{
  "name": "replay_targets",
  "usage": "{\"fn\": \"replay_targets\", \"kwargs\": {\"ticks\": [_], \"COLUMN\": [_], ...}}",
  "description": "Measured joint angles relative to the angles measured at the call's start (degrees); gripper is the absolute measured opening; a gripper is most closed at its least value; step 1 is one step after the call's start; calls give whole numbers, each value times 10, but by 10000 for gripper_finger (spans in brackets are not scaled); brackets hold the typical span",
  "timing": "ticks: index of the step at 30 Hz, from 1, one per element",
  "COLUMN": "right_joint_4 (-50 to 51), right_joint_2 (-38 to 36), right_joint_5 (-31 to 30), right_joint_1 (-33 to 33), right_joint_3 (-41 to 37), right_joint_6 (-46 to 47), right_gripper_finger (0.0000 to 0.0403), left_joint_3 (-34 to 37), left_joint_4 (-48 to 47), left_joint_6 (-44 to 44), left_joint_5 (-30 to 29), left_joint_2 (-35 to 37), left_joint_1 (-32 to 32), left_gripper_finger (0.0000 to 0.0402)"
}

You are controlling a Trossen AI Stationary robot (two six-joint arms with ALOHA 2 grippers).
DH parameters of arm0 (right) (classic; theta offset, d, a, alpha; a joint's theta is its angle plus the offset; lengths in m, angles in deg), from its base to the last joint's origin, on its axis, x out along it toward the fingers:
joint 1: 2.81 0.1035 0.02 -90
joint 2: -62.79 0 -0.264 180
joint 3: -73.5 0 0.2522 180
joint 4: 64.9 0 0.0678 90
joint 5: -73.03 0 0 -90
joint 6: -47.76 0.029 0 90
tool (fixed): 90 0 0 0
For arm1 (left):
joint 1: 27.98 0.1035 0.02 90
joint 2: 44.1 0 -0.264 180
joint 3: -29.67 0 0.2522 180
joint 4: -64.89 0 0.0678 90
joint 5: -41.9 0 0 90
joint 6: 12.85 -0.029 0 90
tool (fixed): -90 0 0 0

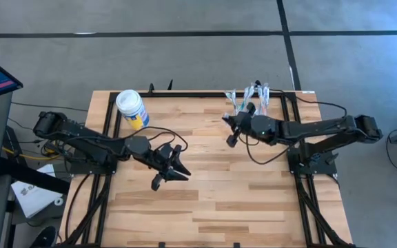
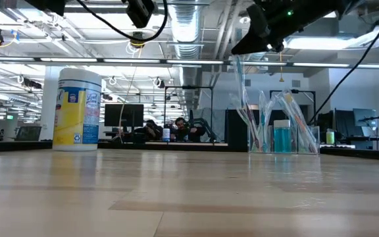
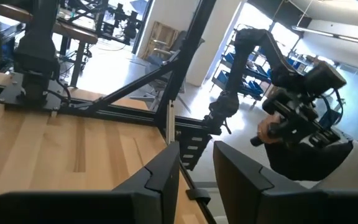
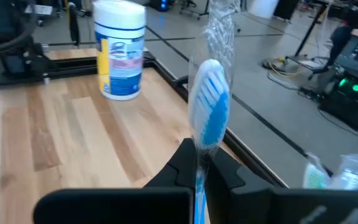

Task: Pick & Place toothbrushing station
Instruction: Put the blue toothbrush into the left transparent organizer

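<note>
canister (image 2: 77,109) label, txt unreadable

High view: overhead, straight down on the whole table (image 1: 212,200).
Low view: table-top height, level across it, far off.
Left wrist: forward over the table edge.
Right wrist: close, across the table.
Shared: canister (image 1: 131,108) in high, low, right wrist.
</note>
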Motion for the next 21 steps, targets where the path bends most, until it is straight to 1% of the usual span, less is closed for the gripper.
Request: {"fn": "replay_targets", "kwargs": {"ticks": [4,10,13,17,21], "right_joint_4": [8,35,6,-32,-34], "right_joint_2": [-17,-35,-54,-87,-116], "right_joint_5": [1,26,46,47,45], "right_joint_1": [-19,-60,-77,-95,-117], "right_joint_3": [0,-5,-40,-84,-103], "right_joint_6": [6,21,26,24,24], "right_gripper_finger": [0,0,0,0,0], "left_joint_3": [0,0,0,0,0], "left_joint_4": [0,0,0,0,0], "left_joint_6": [0,-3,-17,-18,-18], "left_joint_5": [-15,-21,-21,-27,-45], "left_joint_2": [0,0,0,0,0], "left_joint_1": [-9,-22,-30,-32,-32], "left_gripper_finger": [94,94,94,94,94]}}
